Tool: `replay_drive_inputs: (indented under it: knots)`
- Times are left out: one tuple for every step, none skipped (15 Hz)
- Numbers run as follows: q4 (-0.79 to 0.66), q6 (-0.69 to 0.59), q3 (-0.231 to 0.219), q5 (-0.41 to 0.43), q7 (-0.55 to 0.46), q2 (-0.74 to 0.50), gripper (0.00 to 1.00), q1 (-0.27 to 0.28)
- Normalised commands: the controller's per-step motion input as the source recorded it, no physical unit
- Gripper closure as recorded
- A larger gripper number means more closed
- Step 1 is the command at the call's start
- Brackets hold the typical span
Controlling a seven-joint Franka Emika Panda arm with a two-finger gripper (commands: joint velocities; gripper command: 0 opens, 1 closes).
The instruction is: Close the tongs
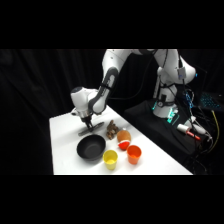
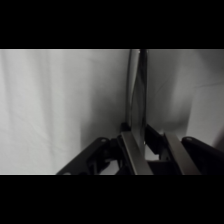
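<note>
The tongs (image 1: 91,129) lie on the white table (image 1: 65,150) just behind the black bowl. My gripper (image 1: 87,123) has come down onto them from above. In the wrist view the tongs (image 2: 138,85) run as two thin silvery arms straight up from my gripper (image 2: 144,133) to the top edge, with only a narrow slit between them. The gripper is shut on the tongs, one finger on each side of their middle. Their near end is hidden behind the black linkage.
A black bowl (image 1: 91,148) sits in front of the tongs. To its right are a brown lumpy object (image 1: 112,130), a tan and red ball (image 1: 124,138), an orange cup (image 1: 134,154) and a yellow cup (image 1: 110,159). The table's left edge is close to the gripper.
</note>
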Motion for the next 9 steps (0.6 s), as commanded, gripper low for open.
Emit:
replay_drive_inputs:
  knots:
    - [0.14,-0.08,0.055,0.028,-0.18,0.03,0.45,-0.076]
    - [0.14,-0.08,0.054,0.026,-0.18,0.02,0.44,-0.072]
    - [0.13,-0.1,0.054,0.024,-0.17,0.01,0.37,-0.064]
    - [0.13,-0.11,0.054,0.02,-0.16,-0.01,0.3,-0.055]
    - [0.12,-0.14,0.056,0.022,-0.16,-0.04,0.2,-0.049]
    - [0.1,-0.16,0.058,0.029,-0.15,-0.07,0.13,-0.048]
    - [0.08,-0.22,0.068,0.043,-0.16,-0.11,0.05,-0.05]
    - [0.06,-0.25,0.071,0.051,-0.16,-0.14,0.0,-0.048]
    - [0.03,-0.28,0.074,0.066,-0.15,-0.18,0.0,-0.047]
